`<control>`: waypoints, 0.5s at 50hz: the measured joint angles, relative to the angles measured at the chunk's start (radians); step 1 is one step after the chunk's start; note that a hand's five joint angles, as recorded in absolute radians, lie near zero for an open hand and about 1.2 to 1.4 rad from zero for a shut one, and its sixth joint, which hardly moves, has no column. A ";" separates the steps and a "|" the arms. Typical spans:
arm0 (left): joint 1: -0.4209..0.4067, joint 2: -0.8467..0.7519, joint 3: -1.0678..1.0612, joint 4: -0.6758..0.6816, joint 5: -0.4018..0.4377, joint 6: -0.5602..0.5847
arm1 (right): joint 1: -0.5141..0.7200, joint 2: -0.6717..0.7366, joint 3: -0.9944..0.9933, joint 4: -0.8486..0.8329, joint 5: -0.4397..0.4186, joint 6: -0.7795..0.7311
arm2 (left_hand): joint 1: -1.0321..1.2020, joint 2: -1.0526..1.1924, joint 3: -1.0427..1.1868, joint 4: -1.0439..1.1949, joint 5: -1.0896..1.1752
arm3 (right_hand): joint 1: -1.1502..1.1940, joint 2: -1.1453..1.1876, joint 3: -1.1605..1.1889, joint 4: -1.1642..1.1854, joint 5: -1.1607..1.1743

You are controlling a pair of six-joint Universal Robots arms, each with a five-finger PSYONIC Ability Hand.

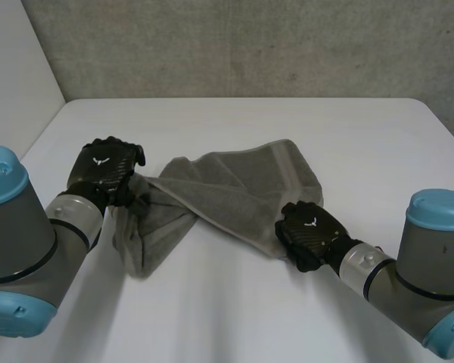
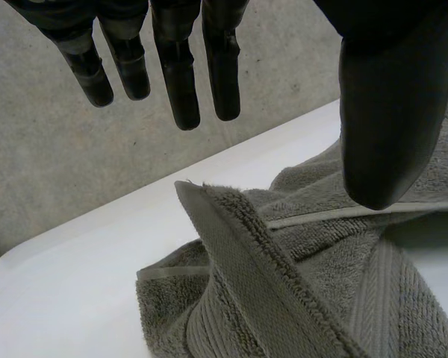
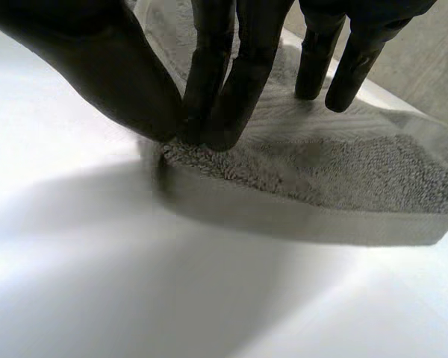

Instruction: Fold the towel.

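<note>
Right hand: sat lower right of centre in the head view, at the near right edge of the towel; thumb and fingers pressed together on the hemmed border, pinching it.
Towel: grey, crumpled and partly doubled over itself, lay across the middle of the white counter, from left of centre to right of centre.
Left hand: left of centre, at the towel's left end; fingers straight, thumb apart, gripped nothing, above a raised hemmed fold.
Wall: grey and rough, ran along the top of the frame behind the counter.
</note>
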 measured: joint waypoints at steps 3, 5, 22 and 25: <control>0.001 0.000 0.000 0.000 0.000 0.000 | 0.000 -0.002 -0.012 -0.001 -0.001 0.005 | 0.000 0.000 0.000 0.000 0.000 | 0.002 0.019 0.000 0.000 0.017; 0.001 0.001 0.000 0.000 0.000 0.000 | 0.000 -0.006 -0.022 -0.001 -0.001 0.009 | 0.000 0.000 0.000 0.000 0.000 | 0.002 0.022 0.000 0.000 0.017; 0.001 0.003 -0.004 0.000 0.000 0.000 | -0.003 -0.036 -0.025 0.055 -0.002 0.018 | 0.000 0.000 0.000 0.000 0.000 | -0.486 -0.487 0.000 0.000 -0.508; 0.000 0.003 -0.005 0.000 0.000 0.000 | -0.003 -0.061 -0.009 0.077 -0.006 0.018 | 0.000 0.000 0.000 0.000 0.000 | -0.596 -0.612 0.000 0.000 -0.642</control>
